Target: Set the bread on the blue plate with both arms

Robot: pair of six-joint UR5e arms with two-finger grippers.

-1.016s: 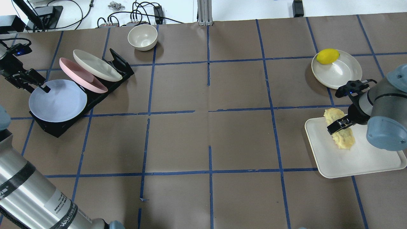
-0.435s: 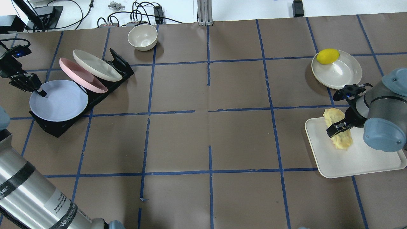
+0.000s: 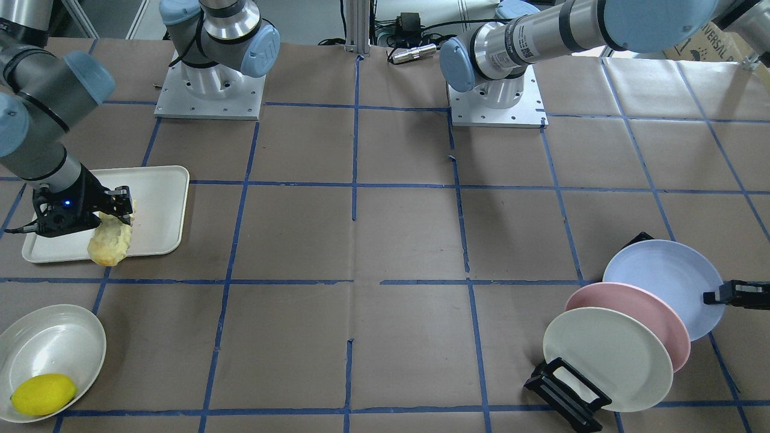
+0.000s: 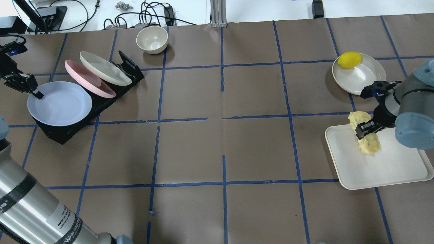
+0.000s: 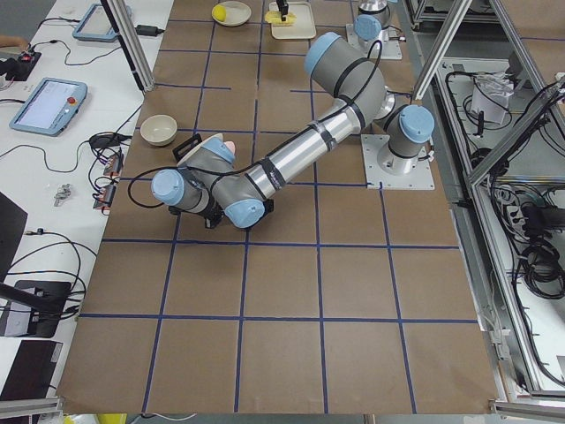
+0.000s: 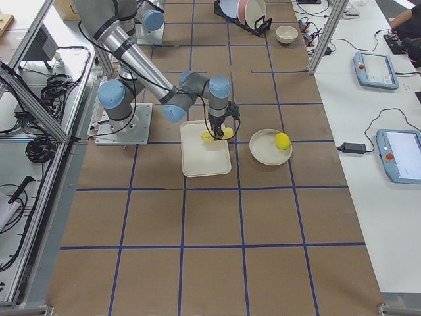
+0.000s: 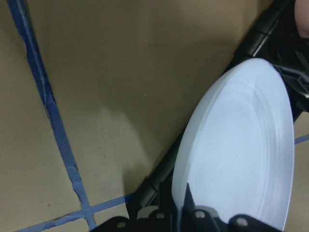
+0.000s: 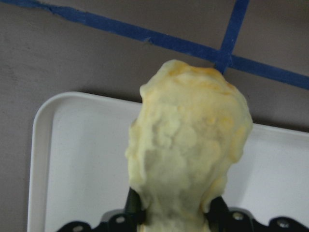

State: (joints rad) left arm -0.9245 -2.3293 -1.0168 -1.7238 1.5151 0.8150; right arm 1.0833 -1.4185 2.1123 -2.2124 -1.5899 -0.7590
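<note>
The bread (image 4: 370, 146) is a bumpy golden loaf over the white tray (image 4: 390, 169) at the right. My right gripper (image 4: 366, 130) is closing on its middle, and it hangs tilted, one end past the tray's far edge. In the right wrist view the bread (image 8: 190, 145) fills the centre above the tray. The blue plate (image 4: 59, 103) leans in the black rack (image 4: 129, 69) at the left. My left gripper (image 4: 35, 93) is shut on its left rim. The left wrist view shows the plate (image 7: 241, 159) at a slant between the fingers.
A pink plate (image 4: 89, 78) and a cream plate (image 4: 104, 68) stand in the rack behind the blue one. A cream bowl (image 4: 152, 39) sits at the far edge. A lemon (image 4: 349, 60) lies in a cream dish (image 4: 366, 79) beyond the tray.
My left gripper has closed on the plate's rim and risen a little. My right gripper has moved a little right and away with the bread.
</note>
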